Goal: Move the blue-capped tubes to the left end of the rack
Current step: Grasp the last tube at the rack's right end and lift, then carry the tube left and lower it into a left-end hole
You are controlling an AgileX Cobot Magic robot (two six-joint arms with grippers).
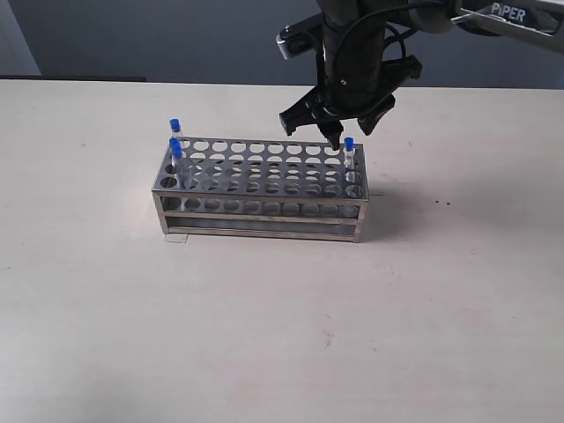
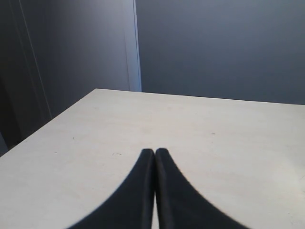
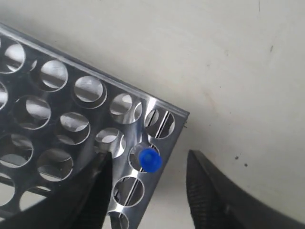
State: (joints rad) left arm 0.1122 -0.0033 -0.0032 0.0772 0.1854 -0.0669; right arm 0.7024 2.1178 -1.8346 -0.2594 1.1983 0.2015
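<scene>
The silvery rack (image 1: 264,207) stands mid-table. Blue-capped tubes (image 1: 175,144) stand bunched at its left end, one cap a little farther back (image 1: 174,124). A single blue-capped tube (image 1: 349,144) stands in a hole at the right end. My right gripper (image 1: 352,133) hangs open just above that tube. In the right wrist view its blue cap (image 3: 150,160) sits between the fingers of the open right gripper (image 3: 149,155), touching neither, in the rack (image 3: 71,95) edge row. My left gripper (image 2: 155,152) is shut on nothing over bare table and is outside the exterior view.
The pale table (image 1: 282,335) stretches around the rack. A small white tab (image 1: 177,238) lies at the rack's front left foot. The right arm (image 1: 352,53) comes down from the upper right. A dark wall (image 2: 214,47) stands past the table's far edge.
</scene>
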